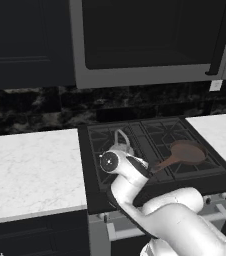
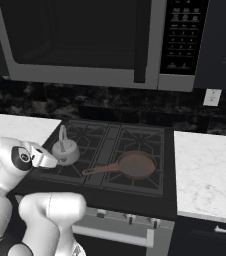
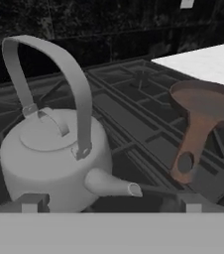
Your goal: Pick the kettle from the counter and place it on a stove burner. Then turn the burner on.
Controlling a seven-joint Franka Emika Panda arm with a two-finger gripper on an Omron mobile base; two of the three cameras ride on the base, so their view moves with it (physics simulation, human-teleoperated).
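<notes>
The kettle (image 2: 65, 151) sits on the front-left stove burner (image 2: 70, 162); my arm is beside it, frying pan (image 2: 135, 165) to its right.

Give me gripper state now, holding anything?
Gripper: open and empty; its fingers sit apart just short of the small grey metal kettle, which rests on the black stove grate.

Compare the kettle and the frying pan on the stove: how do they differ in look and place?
The kettle is grey, rounded and tall with an arched handle; the frying pan is brown, flat and low with a long straight handle. The kettle sits on the front left grate, the pan on the front right one. Both rest on the black stove.
</notes>
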